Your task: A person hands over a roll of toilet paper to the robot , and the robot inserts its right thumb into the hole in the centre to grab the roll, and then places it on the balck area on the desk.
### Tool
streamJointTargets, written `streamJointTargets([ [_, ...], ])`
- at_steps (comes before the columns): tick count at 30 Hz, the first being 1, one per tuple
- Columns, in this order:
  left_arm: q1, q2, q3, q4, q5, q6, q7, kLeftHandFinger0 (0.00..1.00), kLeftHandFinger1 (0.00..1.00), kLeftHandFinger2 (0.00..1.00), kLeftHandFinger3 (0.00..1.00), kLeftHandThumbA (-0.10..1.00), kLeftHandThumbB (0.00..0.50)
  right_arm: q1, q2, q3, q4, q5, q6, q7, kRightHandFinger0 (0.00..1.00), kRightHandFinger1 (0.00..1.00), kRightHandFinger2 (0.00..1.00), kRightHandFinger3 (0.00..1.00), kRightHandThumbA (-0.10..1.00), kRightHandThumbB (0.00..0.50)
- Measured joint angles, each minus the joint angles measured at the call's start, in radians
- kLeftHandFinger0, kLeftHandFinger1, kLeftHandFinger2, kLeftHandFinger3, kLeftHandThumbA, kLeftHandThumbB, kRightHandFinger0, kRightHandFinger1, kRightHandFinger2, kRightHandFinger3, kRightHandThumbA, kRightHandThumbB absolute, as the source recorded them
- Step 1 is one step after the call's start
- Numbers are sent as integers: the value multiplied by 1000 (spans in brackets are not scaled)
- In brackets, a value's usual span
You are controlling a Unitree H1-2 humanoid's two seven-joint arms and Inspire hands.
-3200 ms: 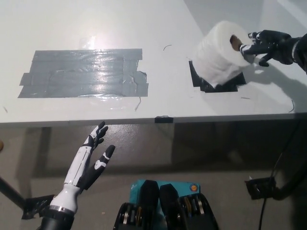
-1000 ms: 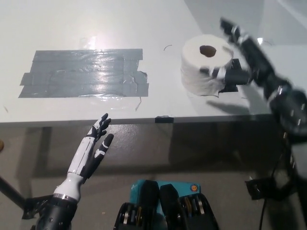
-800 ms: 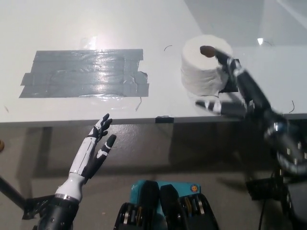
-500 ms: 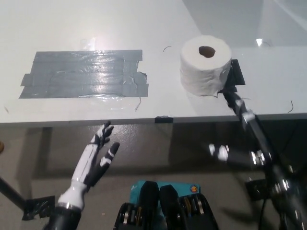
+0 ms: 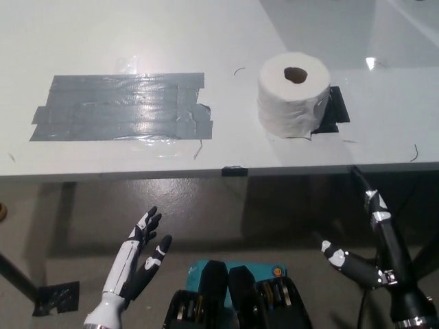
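On the white desk [image 5: 226, 27], toward its right side, a roll [image 5: 293, 94] of toilet paper stands upright, its centre hole facing up. It sits on a black patch [image 5: 335, 110] of tape, covering most of it; a strip of black shows at the roll's right edge. Nothing touches the roll.

Well apart to the left lies a large grey tape patch [image 5: 120, 106], shiny with glare. A small dark clip [image 5: 234, 170] sits on the desk's front edge, between the two patches.

In front of the desk edge, at lower right, the black right hand [image 5: 370, 250] hangs in the air with its fingers spread and nothing in them. It is well clear of the roll and higher than the desk top. At lower left, the white left hand [image 5: 137, 255] rests in the air below the desk, palm open, fingers apart, also holding nothing.

Judging from this, the placing step looks finished: the roll is on the black area and the right hand has let go. What remains seems only to bring the right arm to a resting pose. Should the roll need to sit more squarely on the patch, the thumb would have to go back into the hole from above.
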Motion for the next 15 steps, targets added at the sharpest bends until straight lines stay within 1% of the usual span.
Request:
streamJointTargets([
  [3,6,1,1,-22,1,-1,1,1000,1000,1000,1000,805,176,0,-2,-25,90,19,-20,-16,1000,1000,1000,1000,819,160],
  [7,10,1,2,-27,-1,-1,1,1000,1000,1000,1000,786,173,-1,-5,-34,138,44,-25,-21,1000,1000,1000,1000,812,161],
  [9,10,1,2,-27,-1,-1,1,1000,1000,1000,1000,786,181,-4,-5,-34,151,52,-28,-21,1000,1000,1000,1000,785,145],
  [15,10,1,2,-28,0,-1,1,1000,1000,1000,1000,785,168,-8,-7,-33,165,73,-38,-21,1000,1000,1000,1000,794,146],
])
